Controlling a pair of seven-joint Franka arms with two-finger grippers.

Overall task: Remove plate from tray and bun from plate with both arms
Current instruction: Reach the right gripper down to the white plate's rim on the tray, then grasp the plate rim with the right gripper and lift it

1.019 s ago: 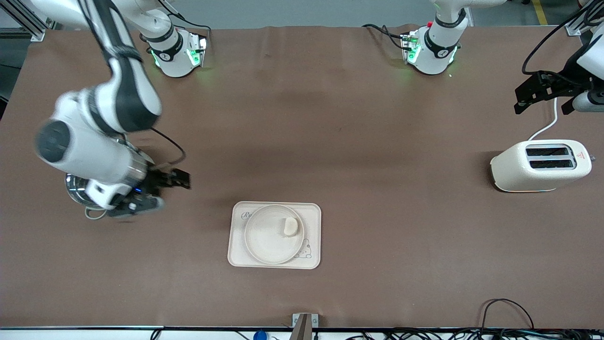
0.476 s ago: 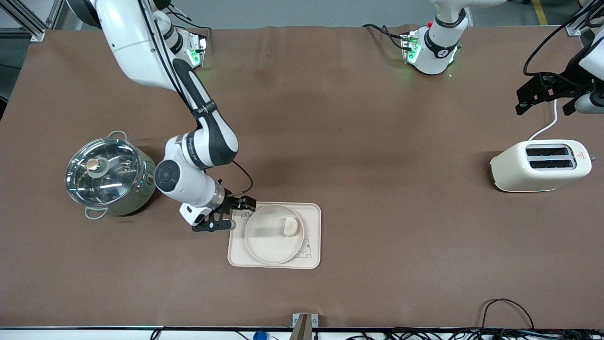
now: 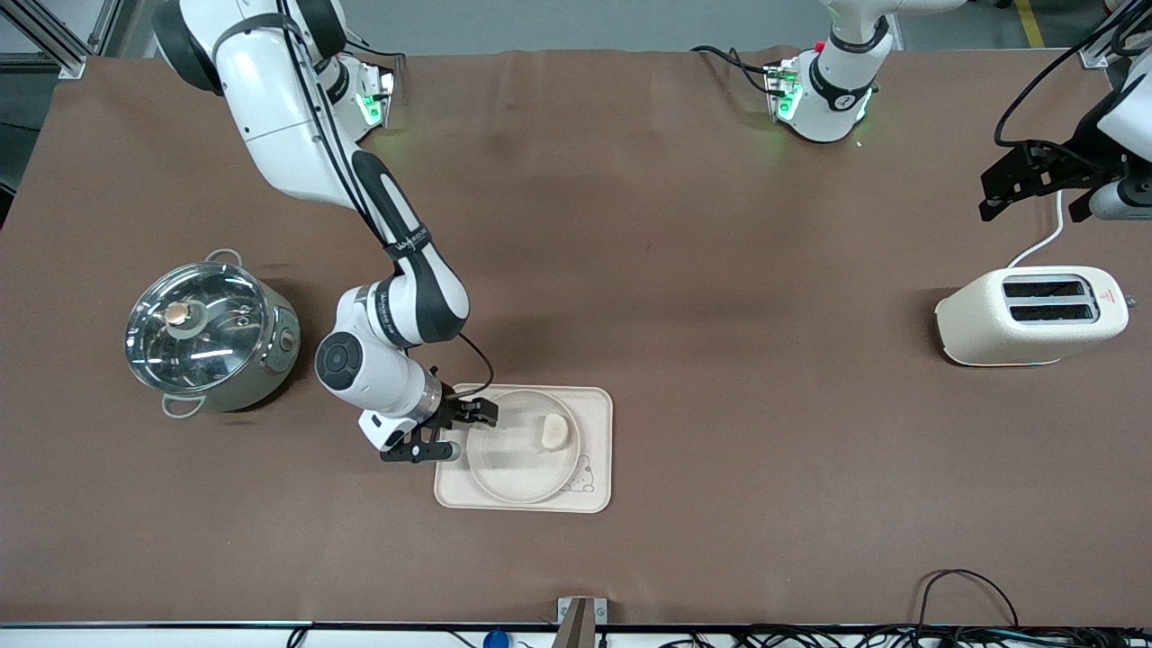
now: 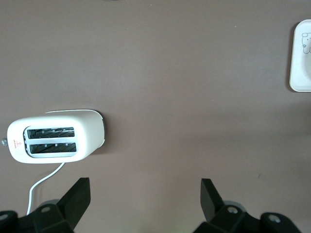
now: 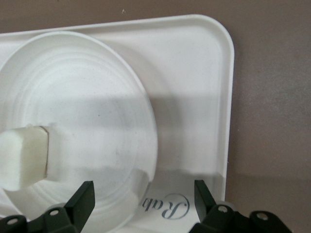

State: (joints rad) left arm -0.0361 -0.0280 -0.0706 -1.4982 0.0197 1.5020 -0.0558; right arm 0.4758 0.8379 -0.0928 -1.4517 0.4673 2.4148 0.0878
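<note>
step: approach for the plate grab, nothing lifted yet, by my read
right gripper (image 3: 457,430): low at the tray's edge toward the right arm's end, fingers spread, straddling the plate rim, gripping nothing
left gripper (image 3: 1035,184): waiting up over the table near the toaster (image 3: 1031,316), fingers wide apart, empty
plate (image 3: 513,459): sits in the tray (image 3: 598,468)
bun (image 3: 555,432): on the plate, toward the left arm's end
pot (image 3: 211,335): lidded, well clear
next: pinch the rim squarely, lift level so the bun doesn't roll; bun likely falls to the left arm
</note>
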